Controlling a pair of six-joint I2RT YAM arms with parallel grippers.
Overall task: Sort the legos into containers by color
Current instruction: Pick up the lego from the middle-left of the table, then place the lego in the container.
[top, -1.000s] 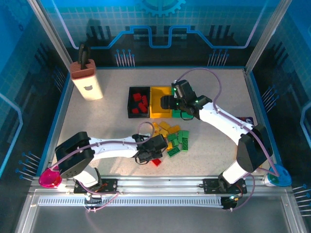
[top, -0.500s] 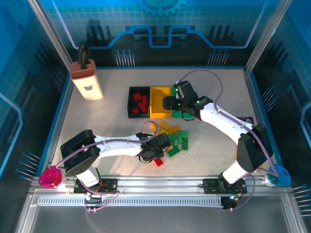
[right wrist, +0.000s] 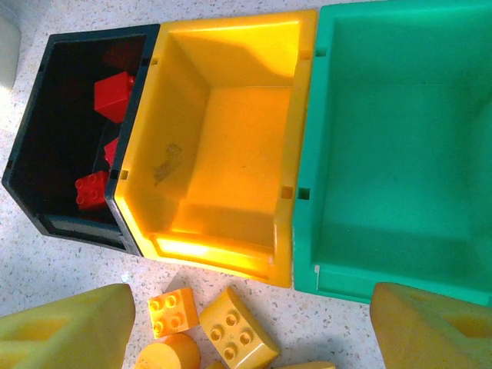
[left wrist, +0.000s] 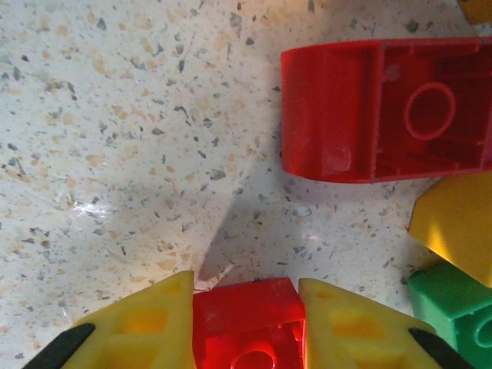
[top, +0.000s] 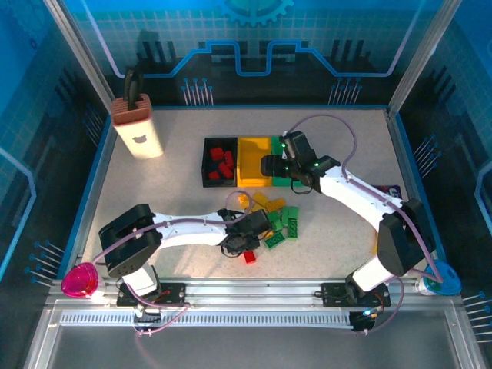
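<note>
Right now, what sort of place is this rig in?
Probably a lab or demo robot cell, not a home: a speckled table walled by blue printed panels, with an aluminium rail along the near edge.

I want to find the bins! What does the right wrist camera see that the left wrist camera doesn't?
Right wrist view: a black plastic bin holding small red studded bricks, an empty yellow plastic bin, an empty green plastic bin. Left wrist view: the left gripper shut on a red brick, a green brick nearby. Both: speckled table, yellow bricks.
</note>
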